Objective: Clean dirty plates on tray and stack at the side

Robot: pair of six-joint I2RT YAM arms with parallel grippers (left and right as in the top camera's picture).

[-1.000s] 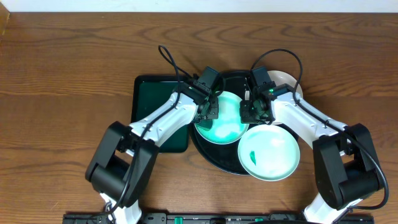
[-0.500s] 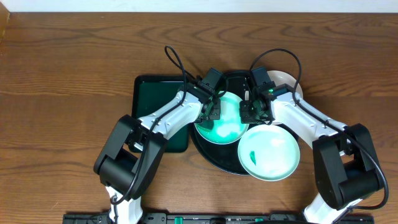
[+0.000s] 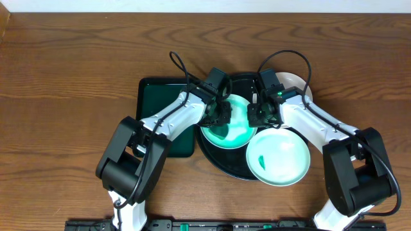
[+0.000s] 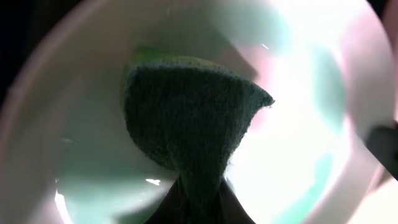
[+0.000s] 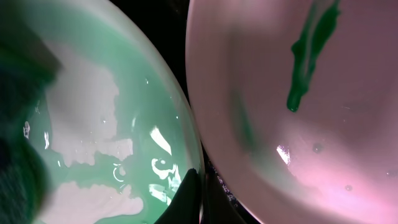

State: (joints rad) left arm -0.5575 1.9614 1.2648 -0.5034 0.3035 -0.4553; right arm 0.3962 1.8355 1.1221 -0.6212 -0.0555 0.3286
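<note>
Mint-green film covers the plate (image 3: pixel 234 125) being scrubbed, which lies on the black tray (image 3: pixel 215 160) directly beneath the left pincer (image 3: pixel 220 115). That pincer is clamped tight on a dark green sponge (image 4: pixel 186 130), whose pad presses into the plate's bowl just ahead of the fingertips. The right pincer (image 3: pixel 262 115) is fully closed too, with its tips at the plate's rim opposite the sponge. Whether they nip that rim or only rest against it I cannot tell.

If the rim is not truly held, a hard stroke toward the right pincer could slide the plate or ride it up onto the second plate (image 3: pixel 279 157), which lies just in front of that pincer. That one carries a green smear (image 5: pixel 308 56) and overhangs the tray's rim, so a shove might tip it onto the table (image 3: pixel 77 77). The sponge may also spread the film rather than lift it.

A third plate (image 3: pixel 297 83) sits behind the right pincer, mostly covered by the arm, so its state is unreadable. Glare washes out the left wrist view, and the sponge hides the surface under it. The rectangular green tray (image 3: pixel 154 109) lies to the outer side of the left pincer, partly under its arm.
</note>
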